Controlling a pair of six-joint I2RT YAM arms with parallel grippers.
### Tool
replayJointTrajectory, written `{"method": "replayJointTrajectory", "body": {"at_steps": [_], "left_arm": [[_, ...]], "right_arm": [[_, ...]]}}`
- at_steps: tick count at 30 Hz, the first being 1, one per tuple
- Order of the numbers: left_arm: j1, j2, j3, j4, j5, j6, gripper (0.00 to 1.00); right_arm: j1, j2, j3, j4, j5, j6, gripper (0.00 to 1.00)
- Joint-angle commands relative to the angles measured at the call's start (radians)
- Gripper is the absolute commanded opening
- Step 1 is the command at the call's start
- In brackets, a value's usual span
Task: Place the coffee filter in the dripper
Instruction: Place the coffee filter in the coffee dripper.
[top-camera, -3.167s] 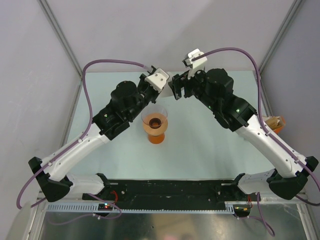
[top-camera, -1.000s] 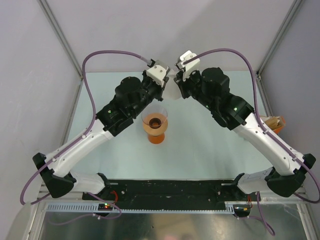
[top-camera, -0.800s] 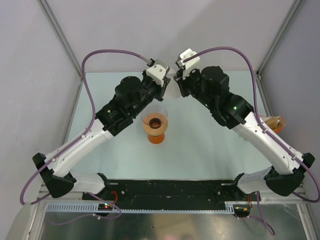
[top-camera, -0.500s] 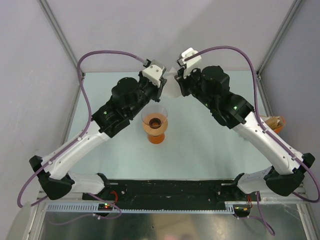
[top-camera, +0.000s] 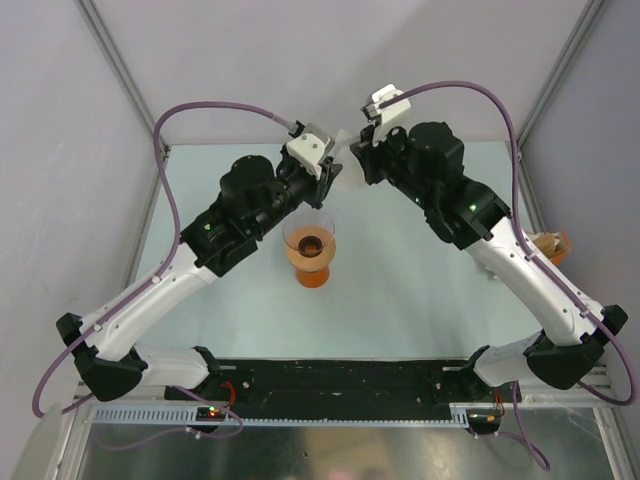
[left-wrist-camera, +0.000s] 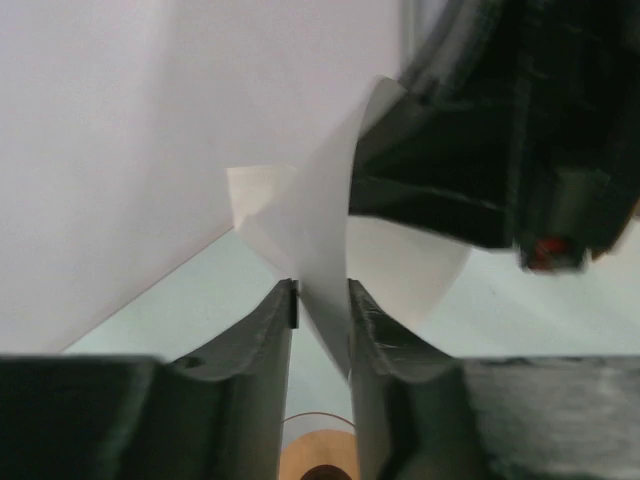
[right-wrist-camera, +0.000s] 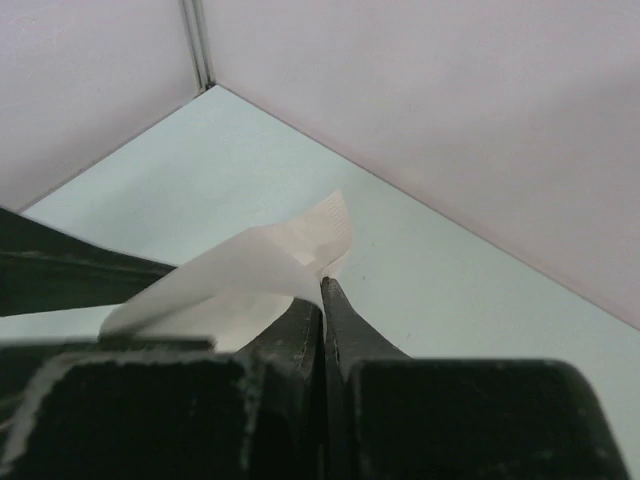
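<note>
The coffee filter (right-wrist-camera: 240, 270) is a thin white paper held in the air at the back of the table, between both grippers. My right gripper (right-wrist-camera: 321, 285) is shut on its ribbed edge. In the left wrist view a fold of the coffee filter (left-wrist-camera: 320, 230) runs down between the tips of my left gripper (left-wrist-camera: 322, 295), whose jaws stand a little apart. The dripper (top-camera: 309, 245), a clear cone on an orange base, stands upright on the table just in front of the left gripper (top-camera: 328, 172) and right gripper (top-camera: 360, 165). From above the paper shows plainly between the grippers.
The back wall rises close behind both grippers. The right arm's black wrist (left-wrist-camera: 500, 130) fills the upper right of the left wrist view. A tan paper stack (top-camera: 548, 243) sits at the table's right edge.
The left jaws, shut a second ago, have parted a little around the paper. The right gripper has drawn slightly back, and the filter shows less from above.
</note>
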Motion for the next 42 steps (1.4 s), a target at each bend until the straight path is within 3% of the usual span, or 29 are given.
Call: {"method": "replayJointTrajectory", "body": {"at_steps": [1,4,8,11,15,19,22,26,30,35,42], "left_arm": [[0.004,-0.056,-0.002,-0.003,0.147,0.003,0.41],[0.073,-0.146,-0.061,-0.021,0.43,-0.011,0.54],[0.245,-0.272,-0.154,-0.027,0.788,-0.065,0.6],[0.352,-0.296,-0.179,-0.077,0.951,-0.077,0.56],[0.431,-0.251,-0.145,-0.148,1.07,-0.096,0.47],[0.426,-0.187,-0.083,-0.156,1.165,-0.167,0.4],[0.402,-0.19,-0.079,-0.156,1.15,-0.114,0.4],[0.368,-0.224,-0.105,-0.156,1.055,-0.009,0.47],[0.357,-0.213,-0.086,-0.152,1.046,-0.038,0.54],[0.356,-0.178,-0.036,-0.145,1.046,-0.16,0.43],[0.356,-0.101,0.039,-0.145,1.074,-0.467,0.43]], "right_arm": [[-0.093,-0.024,0.026,0.005,-0.16,0.048,0.0],[-0.208,-0.065,-0.019,0.012,-0.465,0.042,0.0],[-0.341,-0.157,-0.172,0.15,-0.909,0.046,0.0],[-0.397,-0.191,-0.239,0.225,-1.163,0.068,0.0],[-0.415,-0.216,-0.287,0.319,-1.325,0.116,0.0],[-0.374,-0.237,-0.305,0.328,-1.368,0.071,0.0],[-0.343,-0.247,-0.306,0.287,-1.377,0.018,0.0],[-0.317,-0.256,-0.305,0.248,-1.364,-0.026,0.0],[-0.308,-0.26,-0.303,0.23,-1.359,-0.046,0.0],[-0.266,-0.279,-0.297,0.057,-1.268,-0.271,0.0],[-0.226,-0.297,-0.296,-0.032,-1.127,-0.471,0.0]]}}
